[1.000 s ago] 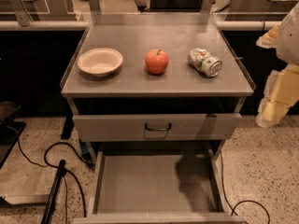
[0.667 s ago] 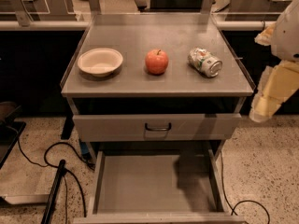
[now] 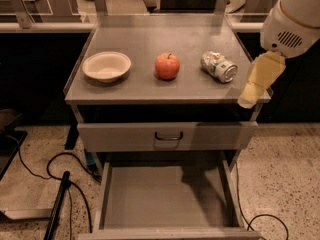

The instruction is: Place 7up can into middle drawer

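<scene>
The 7up can lies on its side on the right part of the grey cabinet top, its shiny end facing front right. The middle drawer is pulled out below, its flat floor bare. My gripper hangs from the white arm at the cabinet's right front corner. It points down and left, to the right of the can and slightly nearer the front, apart from it and holding nothing.
A red apple stands mid-top and a white bowl at the left. A closed drawer front with a black handle sits above the open drawer. Black cables lie on the speckled floor at the left.
The arm and gripper have moved left, from beside the cabinet to over its right front corner, closer to the can. Nothing on the top has moved.
</scene>
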Controlling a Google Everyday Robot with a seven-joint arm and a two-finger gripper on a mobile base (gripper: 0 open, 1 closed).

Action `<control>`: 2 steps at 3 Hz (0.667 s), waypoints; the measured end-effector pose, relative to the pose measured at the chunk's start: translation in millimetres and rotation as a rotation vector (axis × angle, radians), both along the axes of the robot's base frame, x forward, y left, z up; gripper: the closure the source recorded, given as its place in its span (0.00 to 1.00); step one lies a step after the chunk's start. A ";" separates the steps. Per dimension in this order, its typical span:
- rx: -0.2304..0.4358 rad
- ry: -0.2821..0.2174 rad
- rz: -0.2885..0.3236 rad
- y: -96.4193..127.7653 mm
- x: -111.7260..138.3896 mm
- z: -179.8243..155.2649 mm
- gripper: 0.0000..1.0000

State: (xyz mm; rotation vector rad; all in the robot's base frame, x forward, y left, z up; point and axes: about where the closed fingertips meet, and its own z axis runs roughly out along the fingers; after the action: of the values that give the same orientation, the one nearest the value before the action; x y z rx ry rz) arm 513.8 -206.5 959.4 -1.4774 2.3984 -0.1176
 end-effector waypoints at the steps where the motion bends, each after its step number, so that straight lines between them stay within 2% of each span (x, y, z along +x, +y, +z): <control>1: 0.000 0.000 0.000 0.0 0.0 0.0 0.00; 2: 0.004 -0.003 -0.051 0.1 21.1 -7.6 0.00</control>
State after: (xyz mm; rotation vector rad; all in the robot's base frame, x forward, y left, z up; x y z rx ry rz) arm 534.9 -206.4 951.8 -1.4134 2.4338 -0.1263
